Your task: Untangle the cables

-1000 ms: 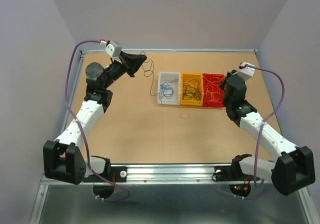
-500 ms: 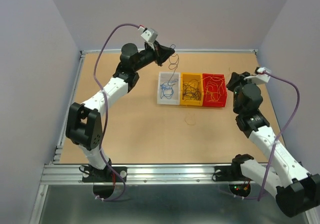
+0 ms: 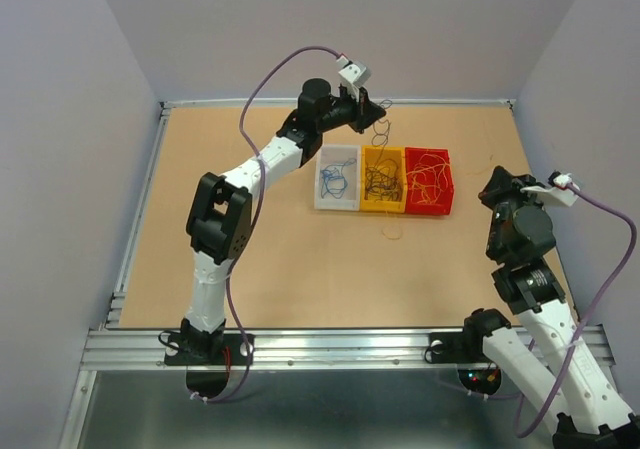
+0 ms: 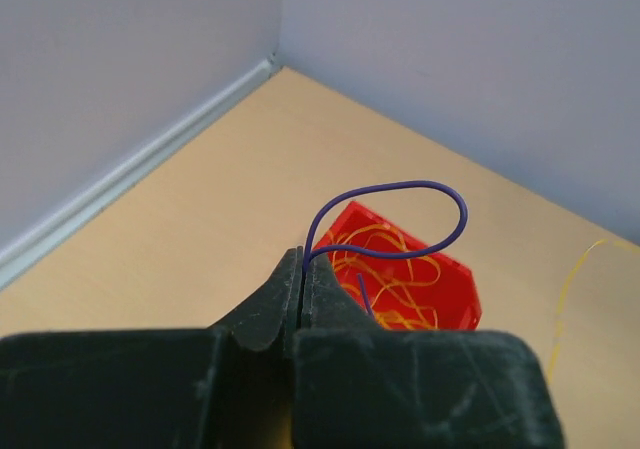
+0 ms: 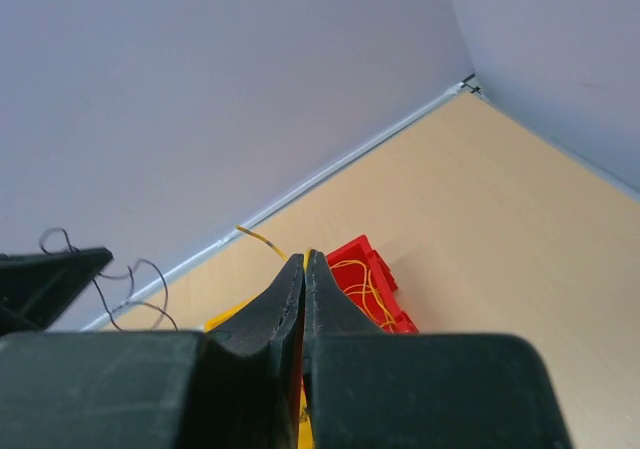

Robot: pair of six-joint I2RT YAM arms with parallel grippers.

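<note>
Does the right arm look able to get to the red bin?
Probably yes. The right gripper points at the red bin, with open table between them; the left gripper hangs near the yellow bin, out of the way.

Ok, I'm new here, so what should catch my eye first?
A central row of three bins: a white bin with blue cables, a yellow bin with black cables, a red bin with yellow-orange cables. Near their far side, the left gripper pinches a dark looping cable. The right gripper, far right, is shut.
</note>
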